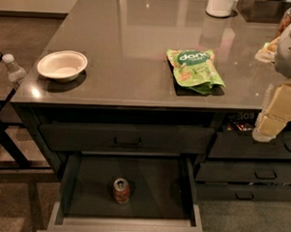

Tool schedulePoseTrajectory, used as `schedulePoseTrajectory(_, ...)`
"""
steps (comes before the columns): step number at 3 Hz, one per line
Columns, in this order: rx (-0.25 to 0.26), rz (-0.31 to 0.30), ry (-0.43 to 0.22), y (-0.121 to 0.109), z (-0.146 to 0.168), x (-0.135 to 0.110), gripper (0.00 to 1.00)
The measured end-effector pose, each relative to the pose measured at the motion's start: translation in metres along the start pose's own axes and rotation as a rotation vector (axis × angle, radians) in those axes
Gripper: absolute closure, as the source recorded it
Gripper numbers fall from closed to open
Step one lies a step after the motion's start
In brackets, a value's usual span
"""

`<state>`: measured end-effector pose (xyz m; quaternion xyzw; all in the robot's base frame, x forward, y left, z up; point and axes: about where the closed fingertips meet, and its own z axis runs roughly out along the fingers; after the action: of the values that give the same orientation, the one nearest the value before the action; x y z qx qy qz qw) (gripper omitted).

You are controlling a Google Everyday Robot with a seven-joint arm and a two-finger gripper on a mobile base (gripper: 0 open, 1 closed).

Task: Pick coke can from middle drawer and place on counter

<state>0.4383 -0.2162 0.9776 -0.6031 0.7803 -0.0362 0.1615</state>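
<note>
The coke can stands upright on the dark bottom of the open middle drawer, a little left of its centre. The counter spreads above it, dark grey and glossy. My gripper hangs at the right edge of the view, pale and pointing down in front of the counter's right front edge. It is well above and to the right of the can and touches nothing that I can see.
A white bowl and a green snack bag lie on the counter, with a white container at the back. A shut drawer with a bar handle sits above the open one. Narrower drawers are at right. A clear bottle stands at left.
</note>
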Motion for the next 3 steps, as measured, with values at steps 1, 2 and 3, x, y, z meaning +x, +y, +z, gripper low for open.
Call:
schedulePoseTrajectory(1, -0.001, 0.004, -0.010, 0.003, 0.005, -0.002, 0.00)
schedulePoseTrajectory(2, -0.024, 0.037, -0.055, 0.025, 0.036, -0.010, 0.00)
schedulePoseTrajectory(3, -0.090, 0.068, -0.071, 0.058, 0.099, -0.013, 0.00)
